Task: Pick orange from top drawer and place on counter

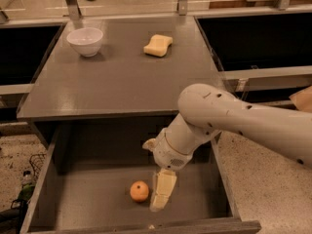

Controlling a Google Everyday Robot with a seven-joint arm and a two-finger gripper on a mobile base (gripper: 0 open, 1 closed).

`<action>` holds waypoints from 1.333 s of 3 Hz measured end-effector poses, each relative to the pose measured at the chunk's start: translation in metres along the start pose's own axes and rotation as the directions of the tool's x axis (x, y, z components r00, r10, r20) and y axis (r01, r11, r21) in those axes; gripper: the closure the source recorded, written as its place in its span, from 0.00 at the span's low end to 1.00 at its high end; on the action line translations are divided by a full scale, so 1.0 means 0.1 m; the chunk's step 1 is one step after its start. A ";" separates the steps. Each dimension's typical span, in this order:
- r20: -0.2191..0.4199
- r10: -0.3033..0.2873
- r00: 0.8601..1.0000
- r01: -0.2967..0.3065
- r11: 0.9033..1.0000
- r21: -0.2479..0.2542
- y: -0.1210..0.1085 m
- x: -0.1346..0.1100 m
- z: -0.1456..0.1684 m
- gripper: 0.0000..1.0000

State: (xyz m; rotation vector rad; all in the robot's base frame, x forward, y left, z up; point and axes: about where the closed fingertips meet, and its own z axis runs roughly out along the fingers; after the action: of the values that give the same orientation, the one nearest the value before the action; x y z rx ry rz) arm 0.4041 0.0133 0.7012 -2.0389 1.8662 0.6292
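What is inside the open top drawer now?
The top drawer holds the orange on its bare bottom; the hand hangs close beside it. The arm hides the bottom behind the hand.

Cream-white arm — smooth, rounded shells
A thick tubular forearm with a few small dark dots, a bulbous speckled wrist — and a pale yellowish gripper (pixel 162 195), low inside the top drawer (pixel 87 199).

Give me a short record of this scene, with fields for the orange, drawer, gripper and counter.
orange: on the drawer floor, near the front
top drawer: open, below the counter edge
gripper: down inside the drawer, just right of the orange
counter: carries white bowl back left, yellow sponge back centre
stage: orange not yet on counter
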 end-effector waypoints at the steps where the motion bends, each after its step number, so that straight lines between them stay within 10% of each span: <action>1: 0.010 -0.064 0.998 0.065 0.998 -0.015 0.09 -0.26 0.10 0.00; 4: -0.015 -0.014 1.000 0.014 1.000 0.012 0.05 -0.11 0.29 0.00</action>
State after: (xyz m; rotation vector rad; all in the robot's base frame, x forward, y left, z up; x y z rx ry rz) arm 0.3955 0.0369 0.6825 -2.0527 1.8584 0.5993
